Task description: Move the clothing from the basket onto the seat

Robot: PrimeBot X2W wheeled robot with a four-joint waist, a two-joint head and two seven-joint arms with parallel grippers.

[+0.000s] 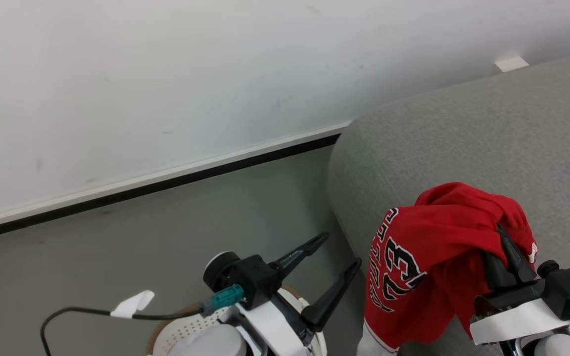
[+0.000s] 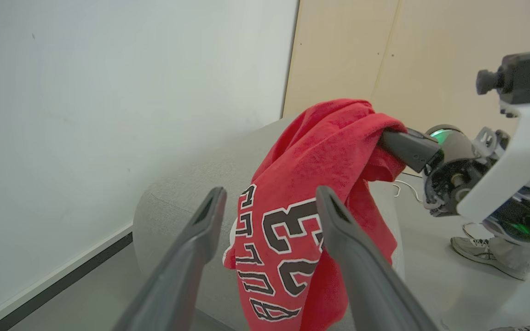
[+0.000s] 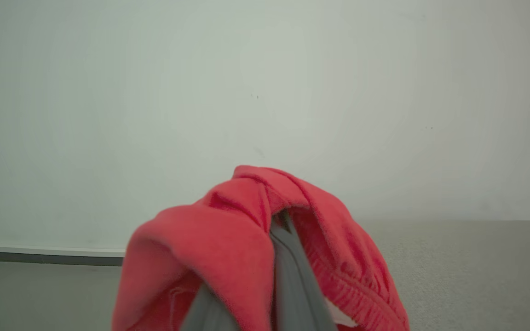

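Observation:
The red jersey point(image 1: 433, 257) with black-and-white lettering hangs bunched from my right gripper point(image 1: 503, 242), which is shut on it above the left end of the grey sofa point(image 1: 468, 133). Its lower part dangles past the sofa's rounded edge. In the right wrist view the jersey point(image 3: 228, 239) drapes over my fingers point(image 3: 292, 276) and hides their tips. My left gripper point(image 1: 340, 249) stands open with nothing in it, left of the jersey and above the white perforated basket point(image 1: 186, 329). In the left wrist view the jersey point(image 2: 320, 151) hangs just beyond the open left gripper point(image 2: 269, 197).
A pale wall with a dark baseboard point(image 1: 166, 183) runs behind the grey floor point(image 1: 117, 247). A black cable with a white tag point(image 1: 131, 304) lies left of the basket. A person's shoe point(image 2: 476, 250) rests on the floor beyond the sofa point(image 2: 187, 193).

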